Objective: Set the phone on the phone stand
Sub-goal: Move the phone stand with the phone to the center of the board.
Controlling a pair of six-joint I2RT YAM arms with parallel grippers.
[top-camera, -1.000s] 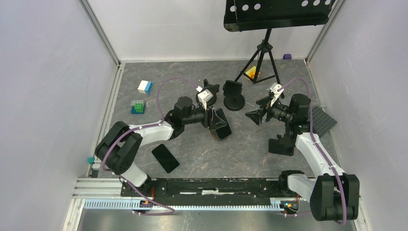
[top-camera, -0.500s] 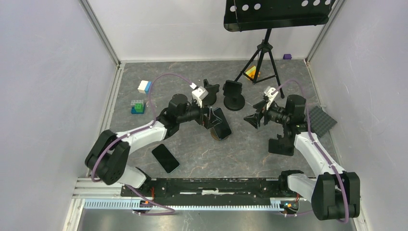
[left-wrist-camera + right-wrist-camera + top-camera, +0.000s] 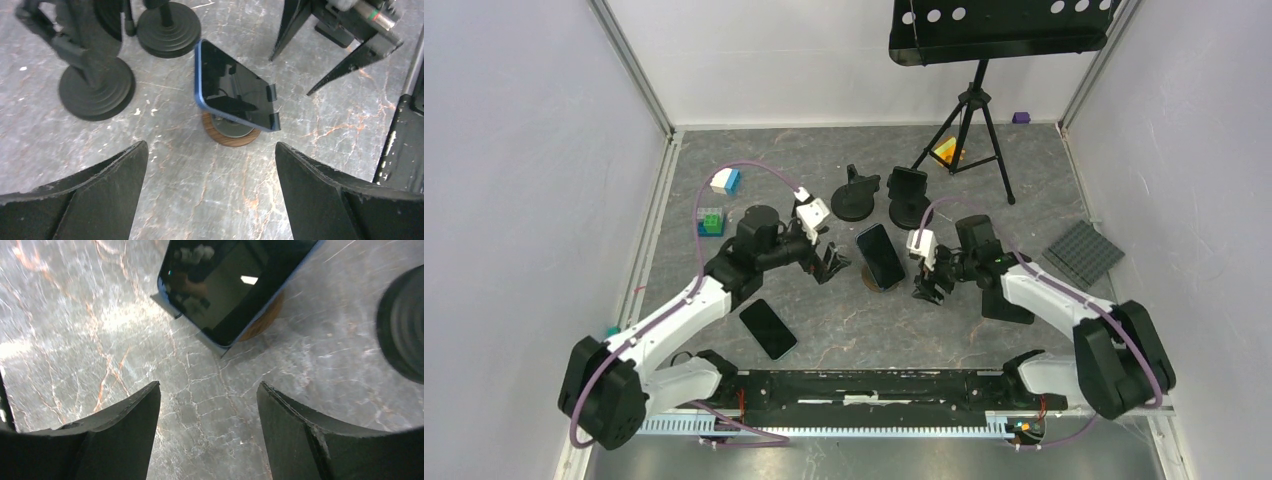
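Your phone (image 3: 879, 255) leans tilted on the phone stand (image 3: 231, 137) mid-desk (image 3: 844, 312), with the left end effector (image 3: 832, 264) spread wide and empty just to its left and the right end effector (image 3: 929, 288) parted, empty, just to its right, neither touching it.

No writing can be read on anything here.

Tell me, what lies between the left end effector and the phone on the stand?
Nothing: only bare grey table shows between the left end effector and the phone on its stand, seen in the left wrist view.
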